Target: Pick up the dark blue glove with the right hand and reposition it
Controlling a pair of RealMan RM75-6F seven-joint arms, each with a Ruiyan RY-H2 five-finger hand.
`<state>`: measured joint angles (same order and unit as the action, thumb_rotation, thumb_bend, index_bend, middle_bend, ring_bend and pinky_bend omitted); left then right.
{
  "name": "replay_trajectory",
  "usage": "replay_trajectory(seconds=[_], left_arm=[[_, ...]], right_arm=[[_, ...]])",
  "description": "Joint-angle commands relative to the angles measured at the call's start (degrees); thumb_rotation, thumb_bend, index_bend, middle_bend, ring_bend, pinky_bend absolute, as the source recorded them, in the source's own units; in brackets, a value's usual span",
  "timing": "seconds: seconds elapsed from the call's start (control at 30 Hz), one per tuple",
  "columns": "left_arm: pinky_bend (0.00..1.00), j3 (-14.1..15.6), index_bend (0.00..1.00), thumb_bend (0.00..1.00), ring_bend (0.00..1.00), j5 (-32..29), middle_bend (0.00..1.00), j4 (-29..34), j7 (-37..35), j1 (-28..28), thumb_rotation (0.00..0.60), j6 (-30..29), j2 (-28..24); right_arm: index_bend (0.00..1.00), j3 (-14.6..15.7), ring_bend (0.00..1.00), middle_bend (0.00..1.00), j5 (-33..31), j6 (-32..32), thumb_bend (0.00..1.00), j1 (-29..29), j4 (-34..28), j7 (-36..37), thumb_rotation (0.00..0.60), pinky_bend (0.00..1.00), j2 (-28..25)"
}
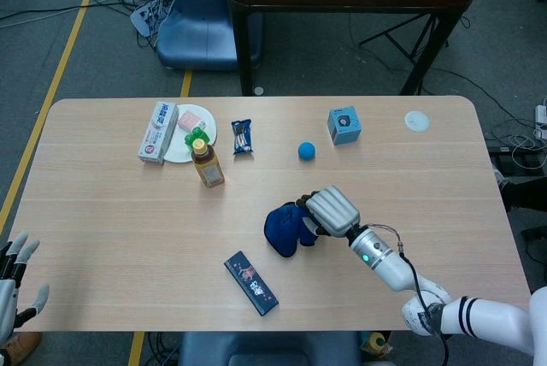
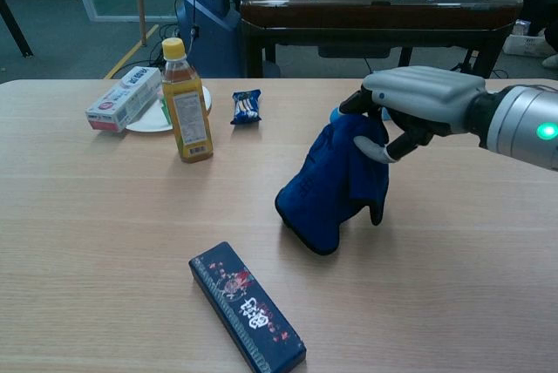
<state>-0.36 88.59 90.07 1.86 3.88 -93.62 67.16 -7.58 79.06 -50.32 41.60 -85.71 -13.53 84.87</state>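
Note:
My right hand (image 2: 410, 103) (image 1: 329, 209) grips the dark blue glove (image 2: 334, 183) (image 1: 284, 227) by its upper end, lifted above the table's middle. The glove hangs down from the fingers, its lower end at or just over the wood. My left hand (image 1: 15, 276) shows at the head view's lower left edge, off the table's near left corner, fingers spread and holding nothing.
A dark patterned box (image 2: 247, 307) lies near the front edge, left of the glove. Farther back stand a bottle (image 2: 186, 101), a plate (image 2: 148, 120) with a carton (image 2: 125, 98), a snack packet (image 2: 246, 105), a blue ball (image 1: 306, 150) and a light blue cube (image 1: 344, 125). A white disc (image 1: 416, 121) sits far right.

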Motion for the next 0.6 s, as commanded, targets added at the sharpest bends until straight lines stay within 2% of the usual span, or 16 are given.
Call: replay_trajectory(seconds=[0.03,0.1,0.17,0.23,0.4,0.6], left_arm=[[0.00,-0.01,0.11,0.33,0.04,-0.06,0.00,-0.05,-0.02,0.03,0.600,0.01,0.06],[0.00,-0.01,0.11,0.33,0.04,-0.05,0.00,-0.05,-0.06,0.02,0.600,0.04,0.03],[0.00,0.01,0.11,0.33,0.04,0.04,0.00,-0.04,-0.03,-0.02,0.600,0.11,0.03],[0.00,-0.05,0.11,0.33,0.04,0.19,0.00,0.05,0.06,-0.13,0.600,0.11,0.06],[0.00,-0.16,0.11,0.33,0.04,0.47,0.00,0.41,0.33,-0.48,0.600,0.34,-0.03],[0.00,-0.43,0.11,0.33,0.04,0.68,0.00,0.73,0.48,-1.06,0.600,0.79,-0.13]], right_arm=[[0.16,0.42,0.25,0.21,-3.24,2.57,0.30,0.83,-1.49,-2.97,0.600,0.40,-0.48],[0.03,0.40,0.15,0.09,-3.82,2.12,0.19,0.79,-1.78,-3.66,0.600,0.29,-0.53],[0.00,0.32,0.08,0.02,-3.74,1.25,0.13,0.58,-1.98,-3.69,0.600,0.22,-0.72],[0.00,0.23,0.05,0.00,-3.45,0.18,0.11,0.22,-2.50,-3.22,0.600,0.19,-1.39],[0.00,0.64,0.04,0.01,-2.36,-3.47,0.11,-1.67,-4.52,-3.09,0.600,0.19,-4.63],[0.00,2.22,0.08,0.12,-1.88,-9.85,0.17,-6.29,-6.34,-4.40,0.600,0.19,-9.48]])
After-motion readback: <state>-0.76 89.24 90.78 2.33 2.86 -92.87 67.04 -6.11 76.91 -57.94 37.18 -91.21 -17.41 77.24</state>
